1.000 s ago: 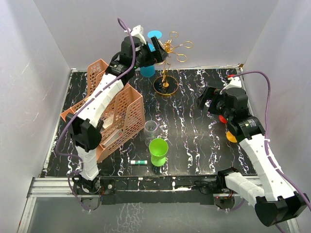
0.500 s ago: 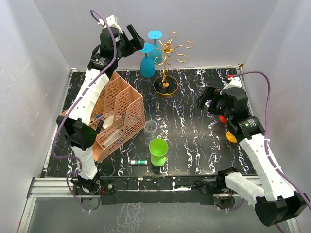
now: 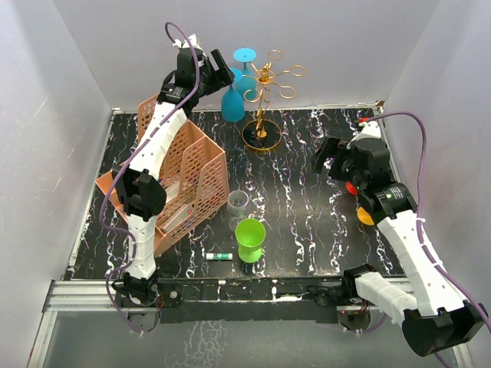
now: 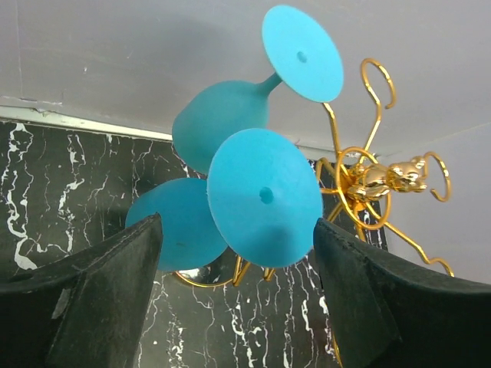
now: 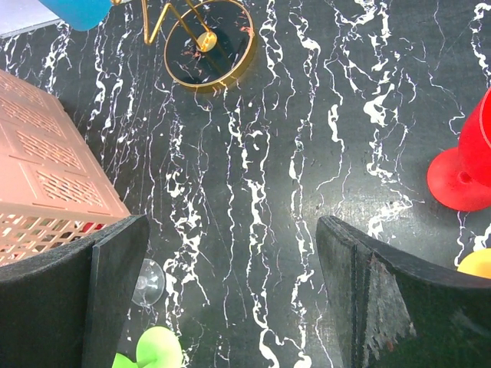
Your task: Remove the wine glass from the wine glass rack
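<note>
The gold wire wine glass rack (image 3: 266,80) stands at the back of the table on its ring base (image 3: 261,136). Two blue wine glasses hang from it upside down. The nearer wine glass (image 4: 265,197) shows its round foot to the left wrist camera, its bowl (image 4: 173,226) below left; the farther one (image 4: 301,52) hangs behind. My left gripper (image 3: 212,77) is raised just left of them, open, its fingers (image 4: 103,295) straddling the nearer foot's width without touching. My right gripper (image 3: 331,162) hovers open over bare table (image 5: 230,230).
A pink mesh organizer (image 3: 184,176) fills the left side under my left arm. A clear glass (image 3: 238,202), a green glass (image 3: 250,238) and a marker (image 3: 219,256) sit near the front. A red glass (image 5: 460,165) and a yellow piece (image 5: 477,264) lie by my right arm.
My left gripper drew back left from the hanging glasses, then came part of the way back toward them, its jaws a little narrower. The right arm has not moved.
</note>
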### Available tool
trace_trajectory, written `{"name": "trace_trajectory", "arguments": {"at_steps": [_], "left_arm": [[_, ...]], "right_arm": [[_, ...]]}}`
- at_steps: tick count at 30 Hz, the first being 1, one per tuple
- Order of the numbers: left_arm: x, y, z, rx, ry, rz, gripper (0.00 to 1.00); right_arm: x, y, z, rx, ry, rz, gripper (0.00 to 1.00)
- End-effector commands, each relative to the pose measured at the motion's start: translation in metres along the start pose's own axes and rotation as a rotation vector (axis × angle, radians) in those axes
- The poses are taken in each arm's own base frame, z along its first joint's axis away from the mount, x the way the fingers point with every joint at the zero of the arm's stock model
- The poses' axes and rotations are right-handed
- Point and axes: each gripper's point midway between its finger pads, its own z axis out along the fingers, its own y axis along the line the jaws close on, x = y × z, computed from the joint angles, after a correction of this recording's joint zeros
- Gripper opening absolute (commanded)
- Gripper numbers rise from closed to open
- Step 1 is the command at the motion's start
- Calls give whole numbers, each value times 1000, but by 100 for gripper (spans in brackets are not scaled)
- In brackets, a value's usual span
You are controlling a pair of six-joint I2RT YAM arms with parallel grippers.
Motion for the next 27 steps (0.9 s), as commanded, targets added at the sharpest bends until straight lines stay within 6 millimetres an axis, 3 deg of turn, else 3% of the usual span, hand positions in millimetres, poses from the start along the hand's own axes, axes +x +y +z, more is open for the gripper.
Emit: {"name": "trace_trajectory", "arguments": {"at_steps": [1, 27], "left_arm": [[-20, -13, -6, 54, -38, -19, 75], [-16, -6, 22, 77, -43, -55, 38]], "right_arm": [[-10, 2, 0, -1, -37, -16, 99], [-11, 3, 2, -3, -34, -17, 99]]}}
